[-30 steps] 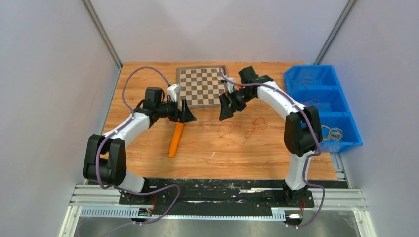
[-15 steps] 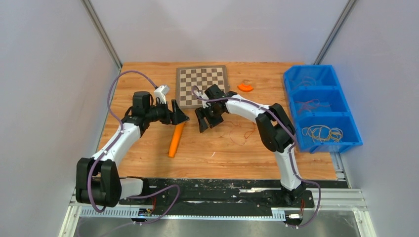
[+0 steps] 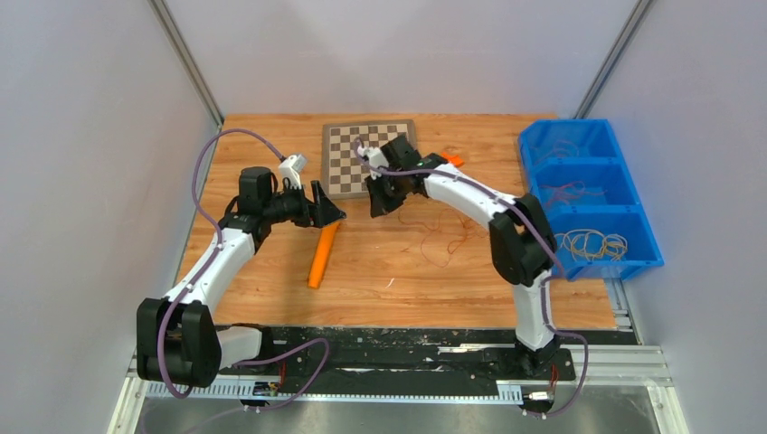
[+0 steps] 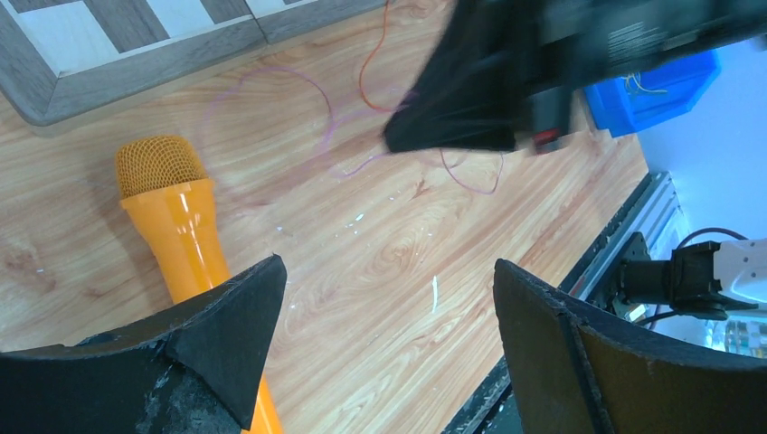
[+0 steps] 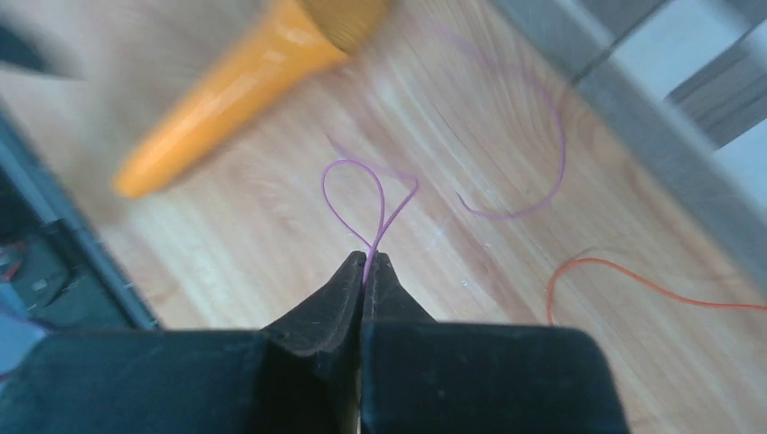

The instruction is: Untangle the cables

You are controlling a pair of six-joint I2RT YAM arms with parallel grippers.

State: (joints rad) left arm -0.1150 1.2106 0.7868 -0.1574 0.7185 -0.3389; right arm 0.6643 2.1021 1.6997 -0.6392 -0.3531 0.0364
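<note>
Thin cables [image 3: 443, 237] lie loose on the wooden table right of centre, reddish-brown and orange. In the right wrist view my right gripper [image 5: 365, 258] is shut on a thin purple cable [image 5: 336, 185], which rises from the fingertips as a small loop; an orange cable [image 5: 615, 267] curves on the wood to its right. From above, the right gripper [image 3: 375, 206] sits just in front of the chessboard. My left gripper [image 3: 333, 212] is open, nothing between its fingers, hovering above the table. In the left wrist view the left gripper [image 4: 387, 267] faces bare wood, with a purple strand [image 4: 321, 99] beyond.
An orange microphone-shaped stick [image 3: 321, 253] lies below the left gripper, its mesh head [image 4: 161, 163] toward the chessboard [image 3: 348, 149]. A blue three-compartment bin [image 3: 543, 194] at the right edge holds more wires. A small orange object [image 3: 454, 159] lies behind the right arm.
My right gripper has swung left from the cable pile to in front of the chessboard and closed on the purple cable. The left arm drew slightly back to the left, still open.
</note>
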